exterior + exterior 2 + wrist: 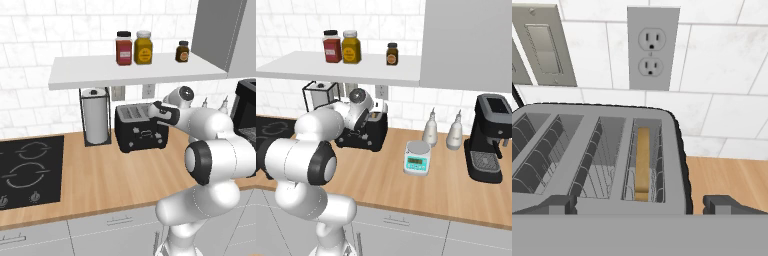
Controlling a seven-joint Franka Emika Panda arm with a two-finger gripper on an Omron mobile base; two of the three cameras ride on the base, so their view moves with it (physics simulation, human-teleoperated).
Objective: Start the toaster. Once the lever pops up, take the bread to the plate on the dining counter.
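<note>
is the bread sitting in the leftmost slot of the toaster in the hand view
No, the bread stands on edge in the rightmost slot of the toaster, nearest the bare wooden counter.

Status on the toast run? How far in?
Done: the bread stands in the toaster's rightmost slot, and the arm has reached it. In hand: the pincer hangs open over the toaster, holding nothing. Left: start the toaster, wait for the pop, then carry the bread to the plate.
</note>
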